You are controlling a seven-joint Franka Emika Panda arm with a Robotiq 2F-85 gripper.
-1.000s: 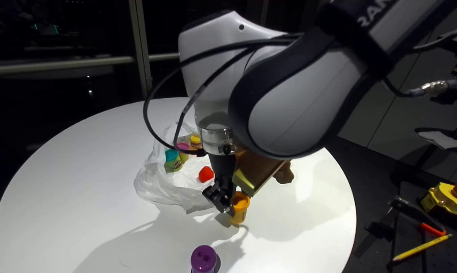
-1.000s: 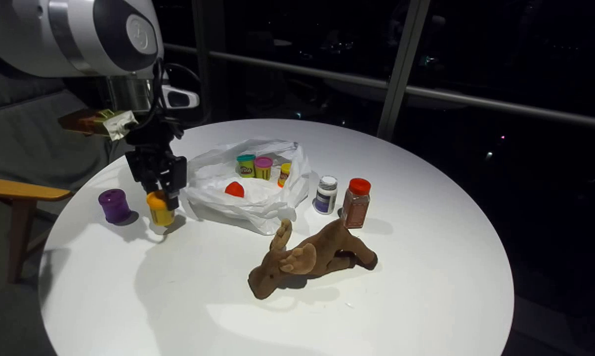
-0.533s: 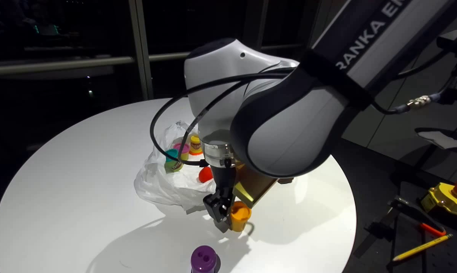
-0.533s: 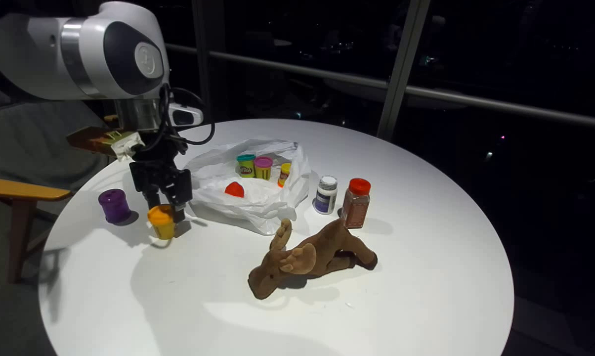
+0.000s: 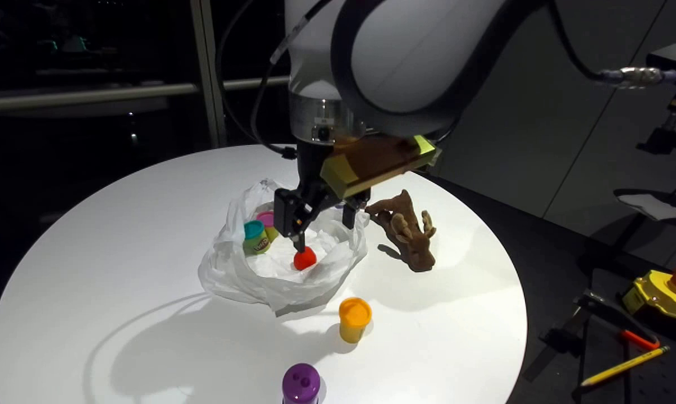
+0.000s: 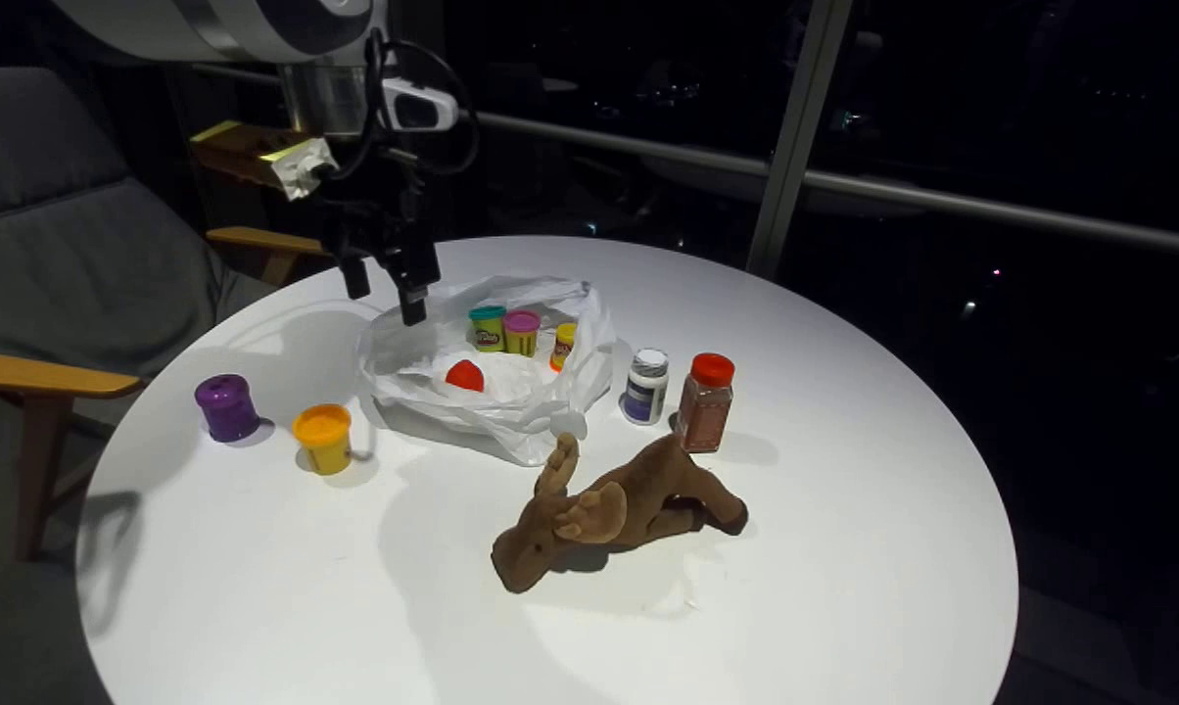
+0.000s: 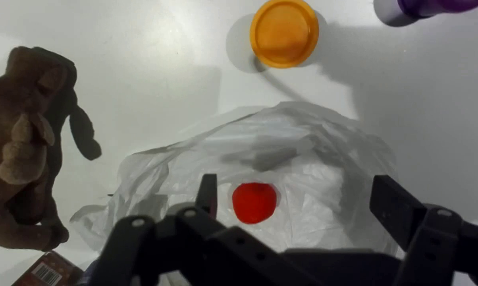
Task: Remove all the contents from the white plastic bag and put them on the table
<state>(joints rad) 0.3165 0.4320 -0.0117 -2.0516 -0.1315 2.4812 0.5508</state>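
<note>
The crumpled white plastic bag [image 6: 511, 423] lies open on the white table [image 6: 825, 607]. Inside it are a tub with a teal lid [image 6: 488, 331], one with a pink lid [image 6: 522, 335], one with a yellow lid [image 6: 564, 345], and a small red object [image 7: 254, 202]. My gripper [image 7: 296, 191] hangs above the bag, its fingers wide apart with nothing between them; from the wrist, the red object appears nearer the left finger. Outside the bag, a yellow tub with an orange lid [image 5: 354, 321] stands upright on the table, and a purple container [image 6: 227, 409] stands close by.
A brown plush moose [image 6: 619, 499] lies beside the bag. A white bottle [image 6: 645, 388] and a red-lidded jar [image 6: 706, 403] stand on the same side of the bag. A chair with a wooden armrest [image 6: 46, 374] borders the table.
The gripper was around the orange-lidded tub and lowered with it. Now the tub stands free on the table, and the opened gripper has risen and shifted over the bag.
</note>
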